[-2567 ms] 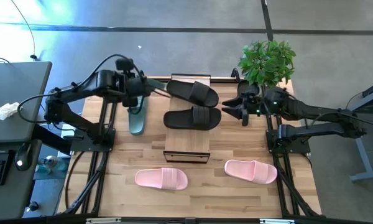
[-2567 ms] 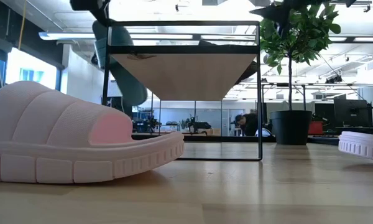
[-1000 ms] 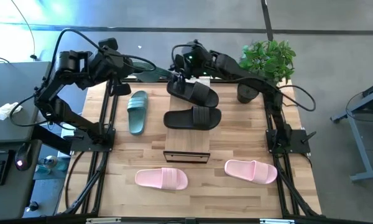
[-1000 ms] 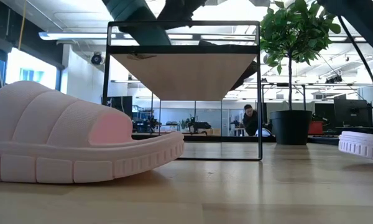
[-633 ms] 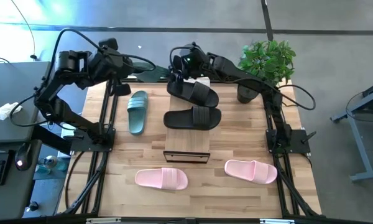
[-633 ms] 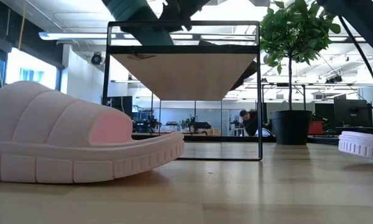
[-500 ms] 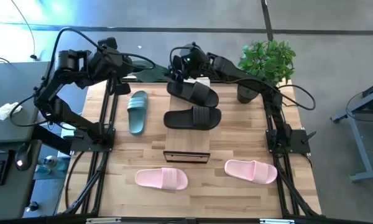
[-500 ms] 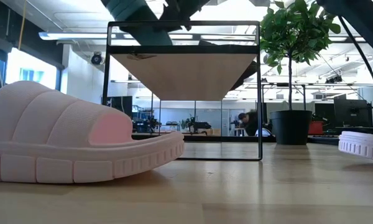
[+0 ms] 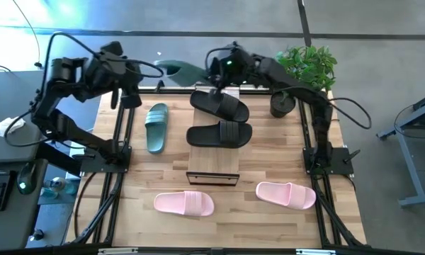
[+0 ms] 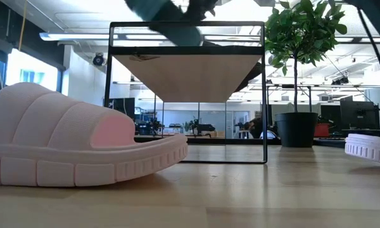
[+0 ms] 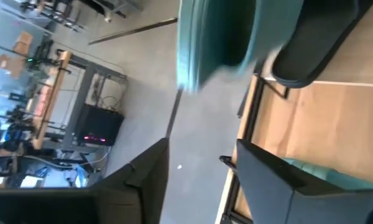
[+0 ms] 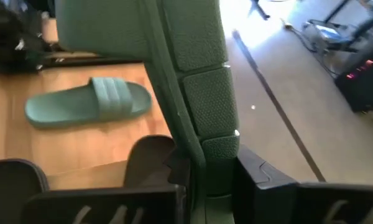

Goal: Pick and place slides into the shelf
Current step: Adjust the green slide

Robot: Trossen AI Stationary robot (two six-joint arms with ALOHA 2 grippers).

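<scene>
My right gripper (image 9: 216,73) is clamped on a dull green slide (image 9: 180,69), holding it in the air by one end past the far edge of the table (image 9: 269,166). In my right wrist view the slide's sole (image 12: 193,81) stands edge-on between my two fingers (image 12: 150,163), which press it from both sides. In the low view the same slide (image 10: 168,22) shows as a blurred green shape above the shelf's black frame (image 10: 187,26).

My left gripper (image 9: 124,71) has let go: its fingers (image 11: 146,177) stand apart with nothing between them, and the green slide (image 11: 214,37) hangs ahead of them, out of their reach. That gripper hovers over the table's far left corner, well apart from my right one.

Just below and toward me from my right gripper sits the shelf (image 9: 213,176), with two black slides (image 9: 219,106) (image 9: 219,134) lying on its wood top, one behind the other. The second green slide (image 9: 156,126) lies flat on the table beside the shelf, nearer my left gripper. Two pale pink slides (image 9: 184,203) (image 9: 287,194) lie on the near part of the table, far from both grippers. A potted plant (image 9: 304,71) stands near my right arm.
</scene>
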